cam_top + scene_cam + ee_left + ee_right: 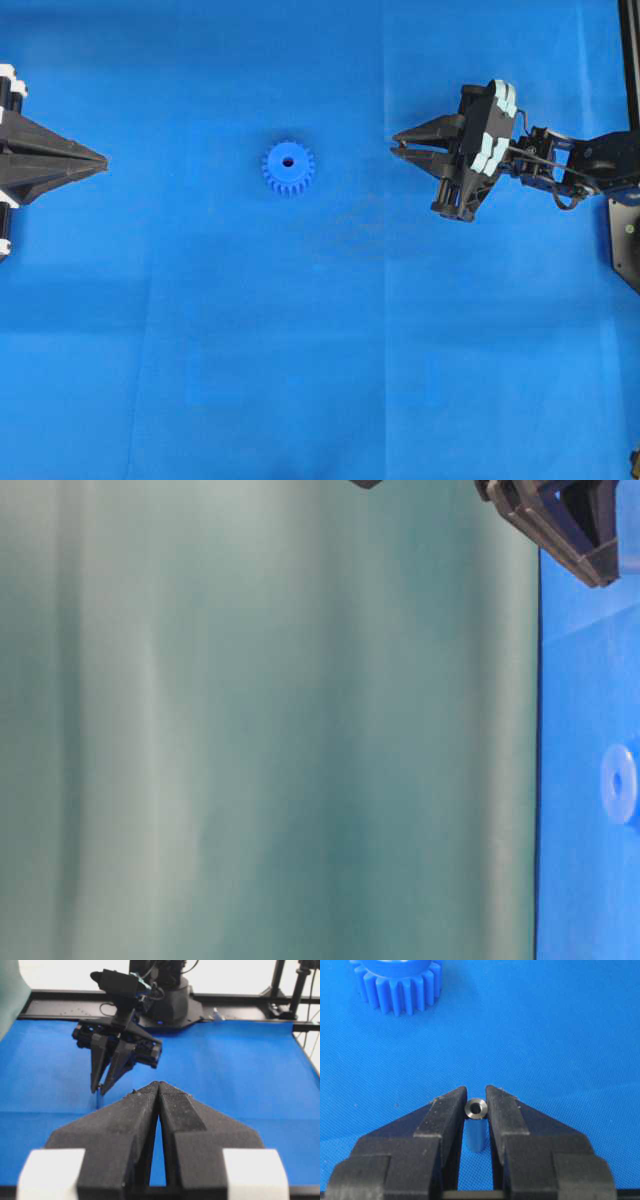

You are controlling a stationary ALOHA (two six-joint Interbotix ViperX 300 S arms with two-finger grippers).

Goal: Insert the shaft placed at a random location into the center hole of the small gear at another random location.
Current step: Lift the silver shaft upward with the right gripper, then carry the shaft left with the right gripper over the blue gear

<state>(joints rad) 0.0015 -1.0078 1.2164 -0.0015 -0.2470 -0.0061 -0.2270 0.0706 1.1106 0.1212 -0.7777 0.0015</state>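
Between right gripper (476,1097) fingers: pin (476,1108) clamped upright, not yet in gear (288,167) hole (288,161); left gripper (158,1085) fingers together, idle.

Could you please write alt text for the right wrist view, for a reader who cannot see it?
The right hand is closed on the shaft, a small silvery pin seen end-on and standing between its two black fingers over the blue cloth. The small gear, bright blue and toothed, lies ahead at the upper left, cut off by the frame's edge.
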